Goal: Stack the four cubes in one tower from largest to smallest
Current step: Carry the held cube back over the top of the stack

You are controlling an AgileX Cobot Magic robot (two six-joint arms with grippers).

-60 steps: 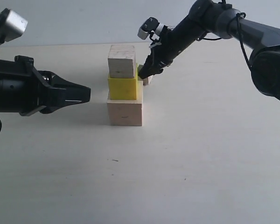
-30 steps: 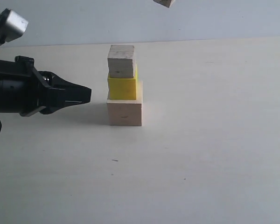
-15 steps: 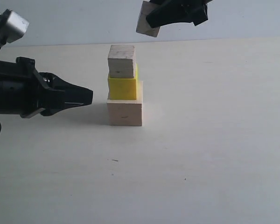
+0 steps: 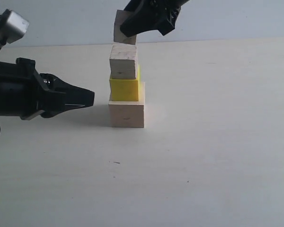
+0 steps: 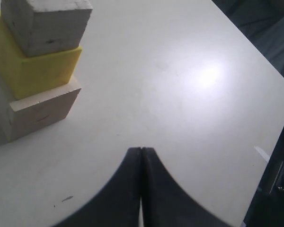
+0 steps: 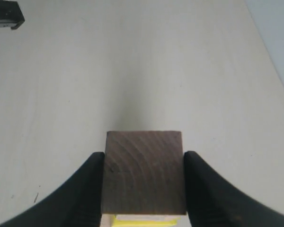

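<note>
Exterior view: smallest cube (image 4: 119, 31) above tower (image 4: 126, 90).

The black left arm (image 4: 19, 92) enters from the left edge of the exterior view and lies roughly level, well above the table. The left gripper (image 4: 91, 98) points to the right, its two tapered black fingers (image 5: 154, 189) pressed flat together with no gap between them. The right arm reaches in from the top edge of the exterior view, with most of it out of frame. The right gripper (image 4: 132, 26) hangs high with its jaws part-spread, and its black fingers (image 6: 92, 189) clamp a small pale bare-wood cube (image 4: 120, 35) on two opposite faces, in the air.
</note>
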